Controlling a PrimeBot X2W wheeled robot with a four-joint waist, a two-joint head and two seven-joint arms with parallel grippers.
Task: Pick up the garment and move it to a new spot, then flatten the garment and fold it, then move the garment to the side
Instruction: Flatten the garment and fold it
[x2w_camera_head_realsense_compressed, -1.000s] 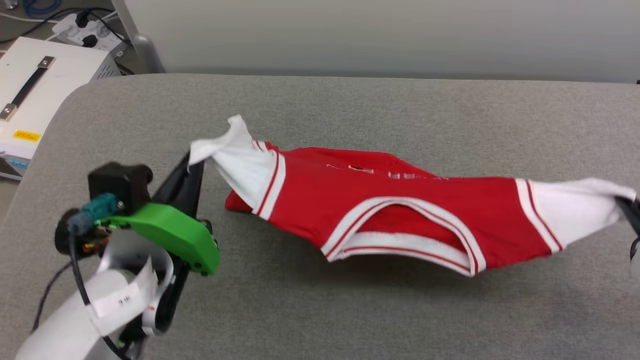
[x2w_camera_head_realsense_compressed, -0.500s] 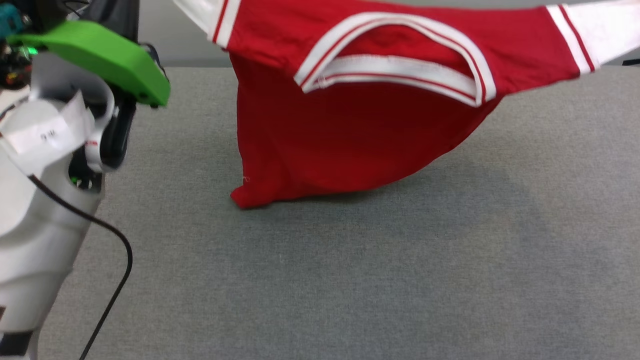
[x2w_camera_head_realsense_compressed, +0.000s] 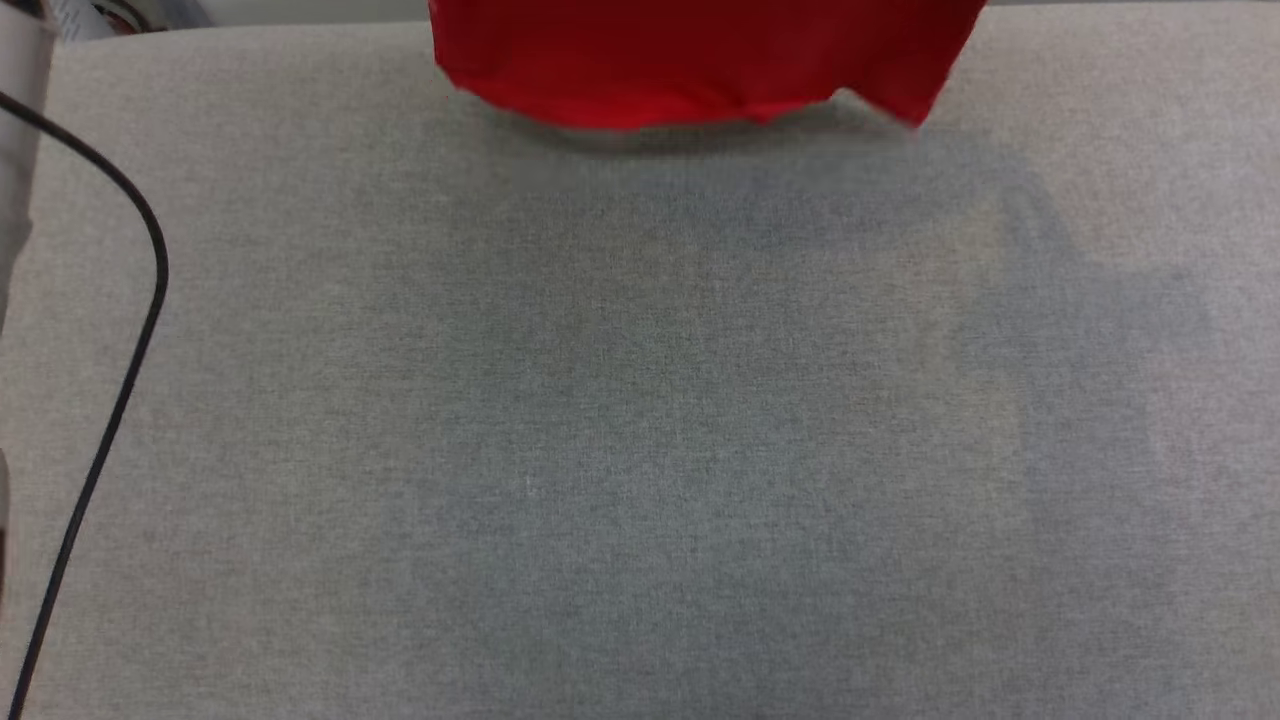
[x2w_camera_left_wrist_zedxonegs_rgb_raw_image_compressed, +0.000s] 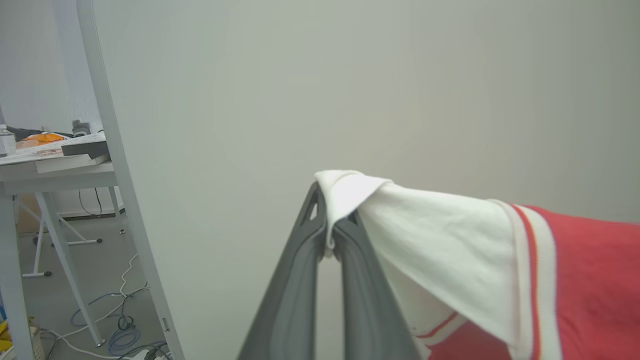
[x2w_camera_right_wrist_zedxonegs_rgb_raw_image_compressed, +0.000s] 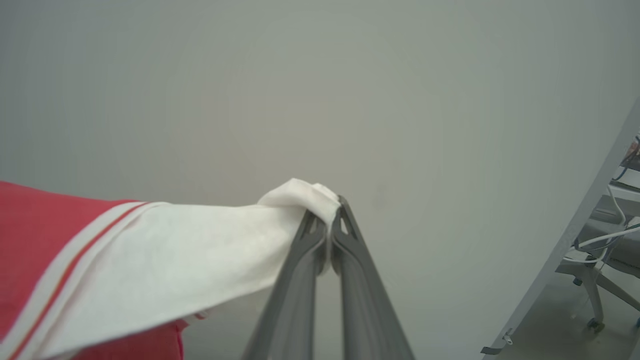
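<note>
Head view. At the top centre, cut by the upper edge: the red bottom of the garment (x2w_camera_head_realsense_compressed: 700, 60), hem wavy, with a dark shadow right beneath it on the grey table (x2w_camera_head_realsense_compressed: 640, 420). Cannot tell whether touching the table or hanging just clear of it. Down the left side, a thin black cable (x2w_camera_head_realsense_compressed: 140, 330), curving from the upper left to the lower left corner.

Left wrist view. Rising from the bottom centre, the left gripper (x2w_camera_left_wrist_zedxonegs_rgb_raw_image_compressed: 332, 220), jaws pressed together on the tip of a white sleeve (x2w_camera_left_wrist_zedxonegs_rgb_raw_image_compressed: 440, 235), with a small fold of it draped over the top of the right finger. To the right of that, white-and-red striped trim, then red cloth running off the right edge. All of it held up in the air before a plain pale wall (x2w_camera_left_wrist_zedxonegs_rgb_raw_image_compressed: 350, 75). At left, a slanted white post (x2w_camera_left_wrist_zedxonegs_rgb_raw_image_compressed: 120, 200). Beyond it, a white desk (x2w_camera_left_wrist_zedxonegs_rgb_raw_image_compressed: 55, 170) with clutter on top. Loose cords (x2w_camera_left_wrist_zedxonegs_rgb_raw_image_compressed: 120, 325) on the floor at the lower left.

Right wrist view. From the bottom centre, the right gripper (x2w_camera_right_wrist_zedxonegs_rgb_raw_image_compressed: 327, 225), jaws clamped on the bunched end of the other white sleeve (x2w_camera_right_wrist_zedxonegs_rgb_raw_image_compressed: 200, 250). Stretched leftward from there to striped trim and red cloth at the left edge, lifted clear, with pale wall behind. At the lower right, a slanted grey post (x2w_camera_right_wrist_zedxonegs_rgb_raw_image_compressed: 570, 250) and part of a wheeled chair (x2w_camera_right_wrist_zedxonegs_rgb_raw_image_compressed: 595, 280) with white cords.
</note>
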